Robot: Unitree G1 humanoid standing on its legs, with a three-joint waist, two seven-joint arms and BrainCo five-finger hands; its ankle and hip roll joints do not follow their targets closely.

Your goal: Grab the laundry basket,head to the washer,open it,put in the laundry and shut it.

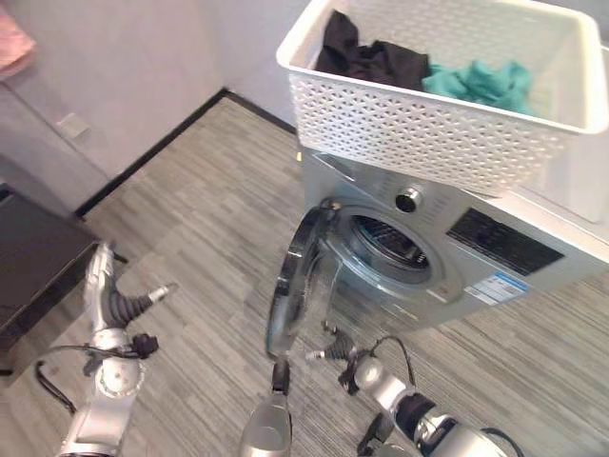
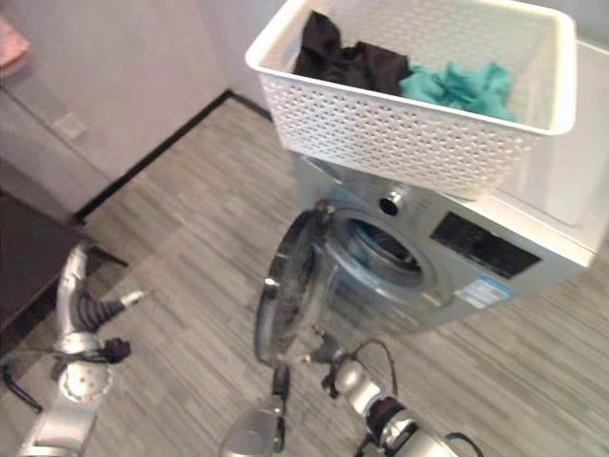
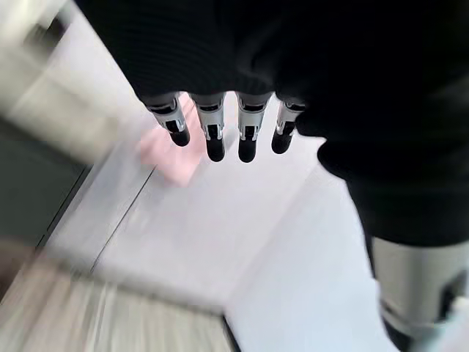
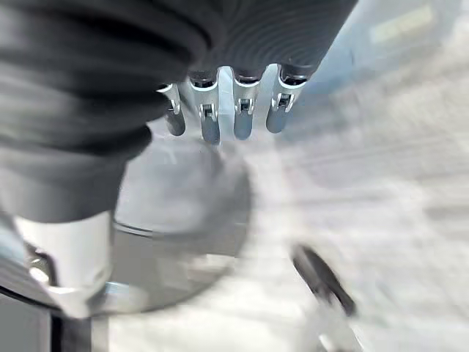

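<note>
Nearest the camera, the right hand [image 4: 234, 110] is low in front of the washer [image 1: 457, 248], just beside the edge of the washer door [image 1: 295, 281]. Its fingers [image 4: 242, 121] are straight and hold nothing. The door stands swung out toward the robot's left, exposing the drum opening [image 1: 385, 243].

The left hand [image 3: 220, 125] is off to the left over the grey plank floor [image 1: 190, 228], well apart from the washer. Its fingers are extended and empty.

The white perforated laundry basket [image 1: 428, 119] rests on top of the washer. Inside it lie dark clothes [image 1: 366, 57] and teal clothes [image 1: 481, 81], side by side.
</note>
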